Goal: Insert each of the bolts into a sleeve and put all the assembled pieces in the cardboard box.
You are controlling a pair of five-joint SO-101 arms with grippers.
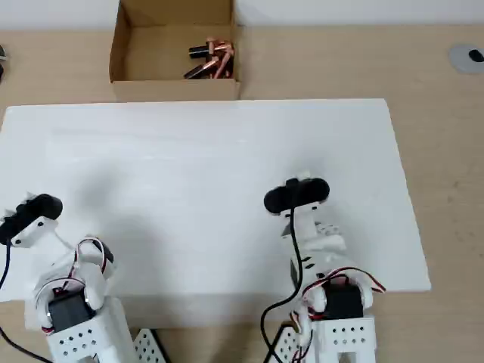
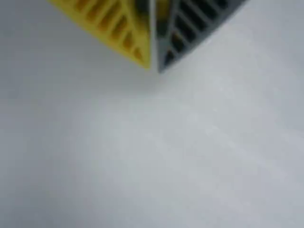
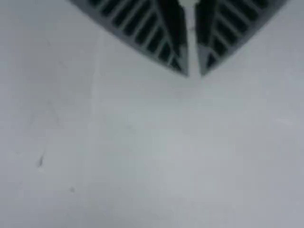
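Several copper-and-black assembled pieces [image 1: 212,59] lie in a heap in the right part of the cardboard box [image 1: 121,53] at the far edge of the table. The left arm [image 1: 34,215] is folded back at the near left of the white mat [image 1: 204,174]. Its gripper [image 2: 153,67], with one yellow and one grey finger, is shut on nothing just above the mat. The right arm [image 1: 302,219] stands at the near centre-right. The right gripper [image 3: 192,73] has its grey fingers shut, empty, over bare mat.
The white mat covers most of the wooden table [image 1: 446,136]. A small grey round disc [image 1: 466,57] sits at the far right of the table. Both arm bases [image 1: 344,325] stand at the near edge.
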